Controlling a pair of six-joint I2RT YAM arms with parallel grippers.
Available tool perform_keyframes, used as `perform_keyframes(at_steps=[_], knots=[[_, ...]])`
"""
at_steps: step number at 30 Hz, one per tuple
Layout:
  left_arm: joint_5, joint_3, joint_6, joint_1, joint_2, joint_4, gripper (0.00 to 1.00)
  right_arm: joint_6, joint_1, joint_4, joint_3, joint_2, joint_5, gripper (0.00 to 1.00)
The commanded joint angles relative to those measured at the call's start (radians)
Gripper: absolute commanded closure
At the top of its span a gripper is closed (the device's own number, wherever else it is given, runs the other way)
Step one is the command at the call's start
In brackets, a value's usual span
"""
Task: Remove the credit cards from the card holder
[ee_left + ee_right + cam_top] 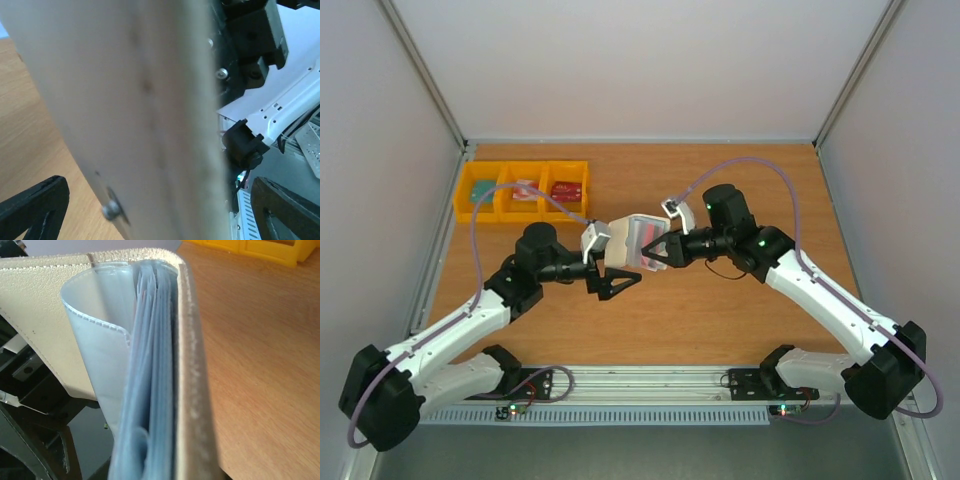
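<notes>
Over wooden table (720, 320), card holder (636, 238) in right gripper (655, 256) (left gripper (623, 286) wide)

— What are you missing at the left gripper (616, 282)?
— The cream-beige folding card holder (135, 110) is a blur between its fingers (35, 207); your frame's bottom edge cuts their tips.
— And at the right gripper (657, 252)?
— You cannot make out its fingers from the wrist; the holder crowds the lens. What the clear plastic pockets (150, 390) hold blurs into blue-grey layers.
</notes>
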Motion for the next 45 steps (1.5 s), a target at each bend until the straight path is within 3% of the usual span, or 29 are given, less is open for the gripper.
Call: perform_keyframes(at_steps=[1, 3, 7, 11, 15, 19, 22, 27, 33, 41, 45], knots=[[-0.073, 0.037, -0.06, -0.011, 0.037, 0.09, 0.01, -0.027, 0.021, -0.024, 0.04, -0.005, 0.024, 0.99], [-0.149, 0.042, -0.114, -0.012, 0.044, 0.081, 0.03, -0.044, 0.024, -0.028, 0.041, -0.009, -0.021, 0.99], [-0.216, 0.051, -0.116, -0.012, 0.034, 0.052, 0.4, -0.092, 0.024, -0.063, 0.039, -0.031, -0.06, 0.99], [-0.242, 0.053, -0.109, -0.01, 0.036, 0.027, 0.7, -0.093, 0.025, -0.023, 0.019, -0.049, -0.135, 0.98], [-0.211, 0.049, -0.134, -0.003, 0.033, 0.037, 0.98, -0.146, 0.023, -0.063, 0.029, -0.076, -0.17, 0.86], [-0.116, 0.004, -0.267, 0.03, 0.021, 0.117, 1.0, -0.204, -0.009, -0.137, 0.025, -0.119, -0.171, 0.64], [-0.065, -0.006, -0.344, 0.043, 0.011, 0.165, 1.0, -0.222, -0.066, -0.148, -0.003, -0.168, -0.202, 0.56], [0.046, -0.005, -0.362, 0.041, -0.012, 0.221, 1.0, -0.13, -0.114, -0.037, -0.054, -0.147, -0.206, 0.62], [0.033, -0.013, -0.376, 0.037, -0.025, 0.227, 1.0, -0.09, -0.114, 0.054, -0.068, -0.094, -0.224, 0.62], [-0.024, -0.064, -0.444, 0.038, -0.029, 0.254, 1.0, -0.112, -0.117, -0.019, -0.095, -0.157, -0.128, 0.58], [0.009, -0.057, -0.426, 0.036, -0.045, 0.285, 1.0, -0.131, -0.12, -0.072, -0.063, -0.174, 0.008, 0.49]])
